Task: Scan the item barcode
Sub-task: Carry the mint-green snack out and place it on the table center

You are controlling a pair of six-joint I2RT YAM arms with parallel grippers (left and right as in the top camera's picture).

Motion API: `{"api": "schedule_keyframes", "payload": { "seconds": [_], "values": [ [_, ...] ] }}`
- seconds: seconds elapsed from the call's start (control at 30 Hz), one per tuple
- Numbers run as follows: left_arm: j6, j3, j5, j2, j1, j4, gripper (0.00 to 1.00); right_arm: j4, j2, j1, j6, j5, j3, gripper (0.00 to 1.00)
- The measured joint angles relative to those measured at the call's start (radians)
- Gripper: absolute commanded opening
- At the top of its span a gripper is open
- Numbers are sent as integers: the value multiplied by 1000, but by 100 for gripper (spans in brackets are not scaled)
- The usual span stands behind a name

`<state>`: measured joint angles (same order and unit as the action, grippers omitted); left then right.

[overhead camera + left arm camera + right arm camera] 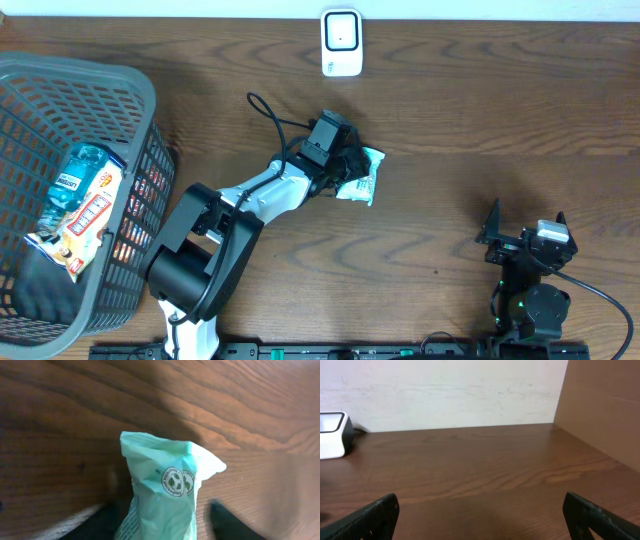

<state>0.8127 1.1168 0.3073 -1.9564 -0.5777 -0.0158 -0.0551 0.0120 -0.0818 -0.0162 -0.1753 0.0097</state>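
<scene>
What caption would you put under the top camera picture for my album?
Left gripper at a green packet on the table, white scanner ahead, basket alongside.

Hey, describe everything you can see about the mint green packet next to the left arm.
The mint green crinkled plastic packet lies on the brown wooden table near its middle. It has a white sealed end, two round leaf logos and fine print along one side. It sits between the open fingers of the left end effector; a gap shows at one finger, contact at the other cannot be told.
</scene>
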Motion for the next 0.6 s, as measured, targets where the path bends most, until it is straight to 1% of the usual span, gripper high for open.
{"api": "schedule_keyframes", "payload": {
  "seconds": [0.13, 0.43, 0.5, 0.6],
  "values": [
    [-1, 0, 2, 2, 0, -5, 99, 0, 0, 0, 0, 0, 0, 99],
    [-5, 0, 16, 17, 2, 5, 100, 0, 0, 0, 0, 0, 0, 99],
    [-26, 0, 29, 50, 7, 12, 100, 0, 0, 0, 0, 0, 0, 99],
    [-68, 0, 36, 150, 23, 15, 99, 0, 0, 0, 0, 0, 0, 99]
  ]
}}
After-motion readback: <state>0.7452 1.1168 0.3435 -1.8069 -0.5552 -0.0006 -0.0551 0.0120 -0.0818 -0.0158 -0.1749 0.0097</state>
